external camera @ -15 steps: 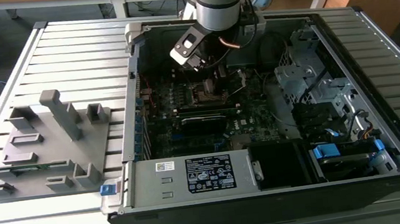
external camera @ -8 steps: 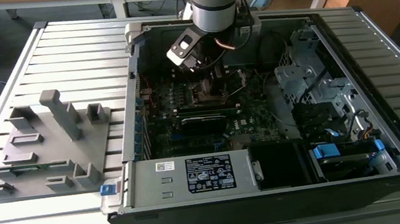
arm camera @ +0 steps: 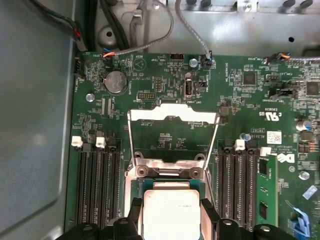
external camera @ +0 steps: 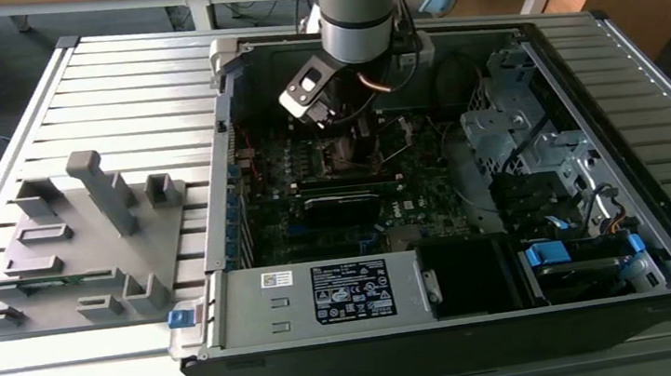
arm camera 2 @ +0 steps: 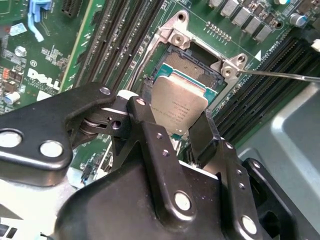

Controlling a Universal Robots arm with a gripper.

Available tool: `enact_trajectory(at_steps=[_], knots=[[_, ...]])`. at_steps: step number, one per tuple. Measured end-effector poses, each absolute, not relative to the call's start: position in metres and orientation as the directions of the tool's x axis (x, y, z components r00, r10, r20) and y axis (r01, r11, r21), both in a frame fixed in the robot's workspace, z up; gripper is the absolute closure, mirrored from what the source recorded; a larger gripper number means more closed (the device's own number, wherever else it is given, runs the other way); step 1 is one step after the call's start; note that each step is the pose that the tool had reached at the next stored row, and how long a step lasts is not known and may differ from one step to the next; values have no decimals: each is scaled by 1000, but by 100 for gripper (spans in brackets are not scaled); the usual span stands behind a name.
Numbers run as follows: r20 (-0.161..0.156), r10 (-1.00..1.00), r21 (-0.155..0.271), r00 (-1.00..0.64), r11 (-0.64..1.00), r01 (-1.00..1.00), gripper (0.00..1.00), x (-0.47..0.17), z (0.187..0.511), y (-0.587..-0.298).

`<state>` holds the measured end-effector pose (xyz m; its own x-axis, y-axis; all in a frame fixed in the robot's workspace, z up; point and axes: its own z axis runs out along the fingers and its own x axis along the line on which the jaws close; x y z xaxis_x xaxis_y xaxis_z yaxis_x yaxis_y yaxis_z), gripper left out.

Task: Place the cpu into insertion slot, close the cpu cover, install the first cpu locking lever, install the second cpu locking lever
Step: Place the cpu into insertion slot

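The small flat square chip with the dull silver-grey top (arm camera 2: pixel 177 105) is pinched by two of its side edges between the black metal fingers (arm camera 2: pixel 150 135) of the hand (arm camera 2: pixel 175 117). It is held right over the small square dark socket with the silvery rim (arm camera 2: pixel 192 67), and part of the socket is covered by it. Whether the socket is touched by the chip yet cannot be told.

To do this step well, the chip should be kept flat and lined up square with the socket rim, so that all four sides match. It should be let down slowly and straight. It should never be pushed hard, because the tiny contacts inside the socket could likely be bent. The pinch is best let go only when the chip sits level.

In the first wrist view, the thin silvery square frame plate with the cut-out middle (arm camera: pixel 172 114) is seen flipped open, away from the socket, so the way down is not blocked by it.

The chip's top is pale and smooth. Faint small print is seen on it, and a thin green edge is seen along one side.
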<state>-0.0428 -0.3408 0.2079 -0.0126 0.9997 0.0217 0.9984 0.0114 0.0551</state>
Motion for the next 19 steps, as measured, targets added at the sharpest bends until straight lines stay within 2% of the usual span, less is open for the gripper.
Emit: enact_trajectory(at_steps=[19], knots=[[22, 1000, 55, -7, 6, 998, 46, -50, 197, -340]])
